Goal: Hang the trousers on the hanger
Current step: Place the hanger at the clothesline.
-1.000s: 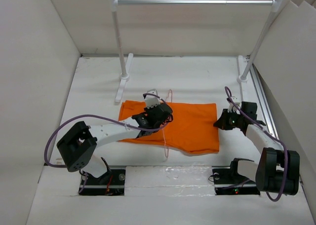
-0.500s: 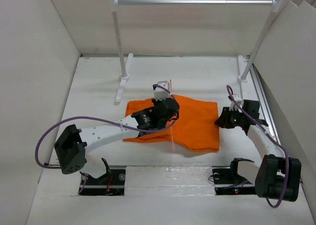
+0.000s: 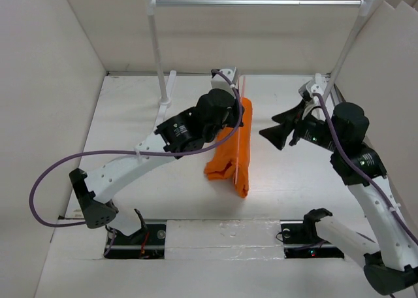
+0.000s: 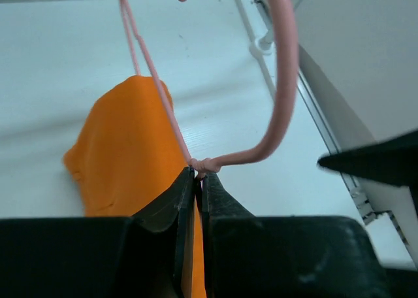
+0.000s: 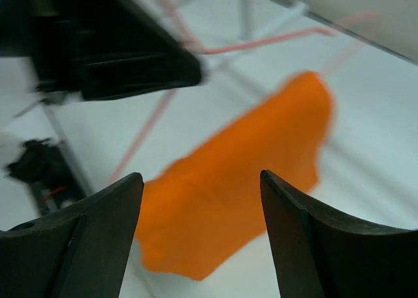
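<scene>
Pinching the hanger (image 4: 282,82) at the twisted neck below its hook, the left gripper (image 4: 198,174) holds it above the surface (image 3: 130,115). The trousers (image 3: 230,151) hang folded over the hanger near the centre. At their 3 o'clock, well apart, the right gripper (image 3: 268,127) hovers with jaws spread and empty.

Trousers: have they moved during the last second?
Yes. The trousers, earlier spread flat, now hang bunched from the hanger, lifted toward the rail.
</scene>
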`<control>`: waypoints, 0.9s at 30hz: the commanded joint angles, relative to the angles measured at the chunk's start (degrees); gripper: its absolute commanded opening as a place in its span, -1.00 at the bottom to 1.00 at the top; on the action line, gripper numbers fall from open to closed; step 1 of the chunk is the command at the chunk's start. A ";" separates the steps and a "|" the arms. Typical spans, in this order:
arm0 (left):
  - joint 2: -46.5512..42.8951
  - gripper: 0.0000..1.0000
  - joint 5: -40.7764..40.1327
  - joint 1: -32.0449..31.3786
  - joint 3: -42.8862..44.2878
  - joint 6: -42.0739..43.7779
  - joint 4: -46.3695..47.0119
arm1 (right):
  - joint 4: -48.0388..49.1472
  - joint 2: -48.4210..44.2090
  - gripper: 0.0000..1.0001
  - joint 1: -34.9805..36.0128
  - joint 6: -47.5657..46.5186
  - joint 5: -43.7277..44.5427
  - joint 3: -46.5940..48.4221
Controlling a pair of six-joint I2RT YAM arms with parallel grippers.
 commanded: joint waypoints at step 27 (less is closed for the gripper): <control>-4.77 -1.00 6.71 4.12 3.89 -0.46 3.15 | 31.19 0.46 -0.80 36.65 35.67 29.79 -15.70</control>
